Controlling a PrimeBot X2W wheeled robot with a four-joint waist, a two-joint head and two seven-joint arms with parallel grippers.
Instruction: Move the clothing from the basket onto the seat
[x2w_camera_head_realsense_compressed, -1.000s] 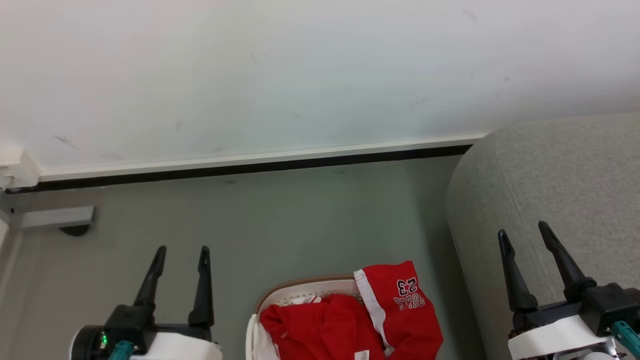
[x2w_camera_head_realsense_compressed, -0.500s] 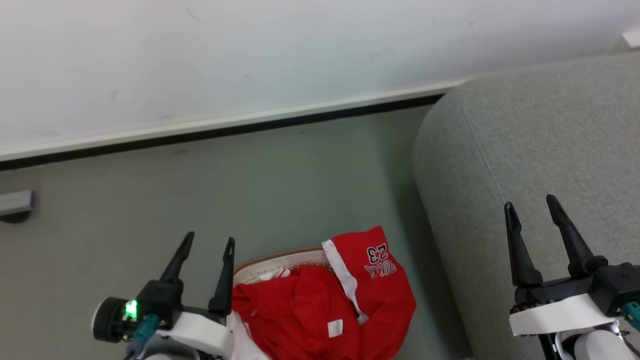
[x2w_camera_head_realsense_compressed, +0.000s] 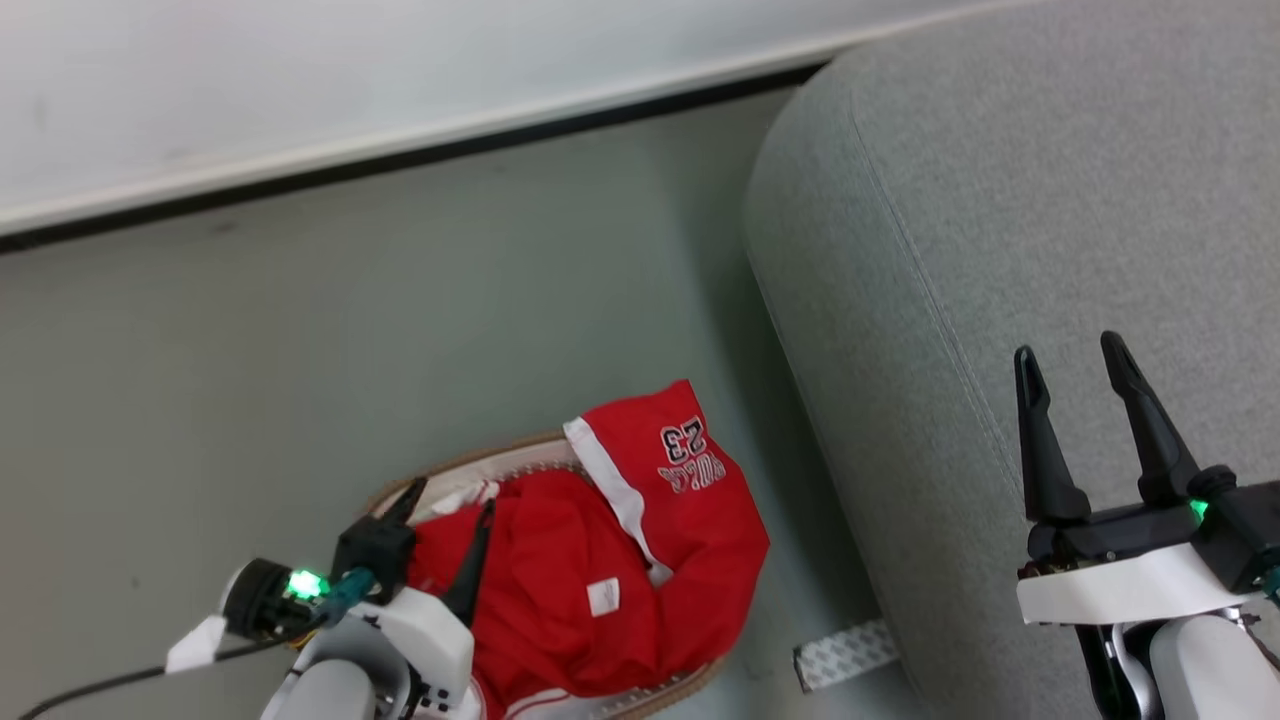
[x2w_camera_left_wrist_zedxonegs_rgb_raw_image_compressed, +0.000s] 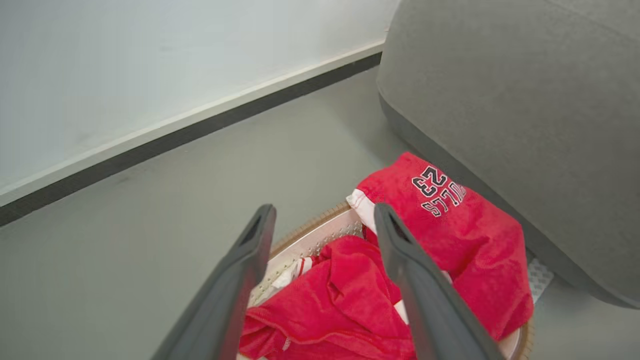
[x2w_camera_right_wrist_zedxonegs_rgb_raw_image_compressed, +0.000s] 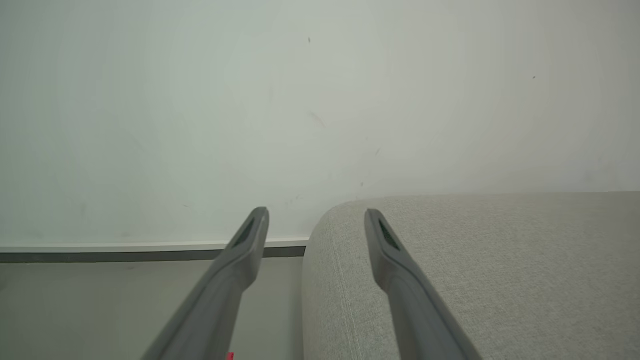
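Red garments (x2w_camera_head_realsense_compressed: 590, 560) heaped in cream perforated basket (x2w_camera_head_realsense_compressed: 480, 462), left gripper (x2w_camera_head_realsense_compressed: 450, 497) spread just above, right gripper (x2w_camera_head_realsense_compressed: 1067, 348) spread over grey fabric seat (x2w_camera_head_realsense_compressed: 1000, 200). You're pre-grasp: lower, pinch a fold.

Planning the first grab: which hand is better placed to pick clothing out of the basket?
Left. The left hand is open, its fingers right over the red clothing in the basket. The right hand, also open, hangs over the seat, away from the basket.

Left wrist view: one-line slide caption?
Left gripper, fingers open, poised over red clothing in cream perforated plastic basket beside light-grey fabric seat.
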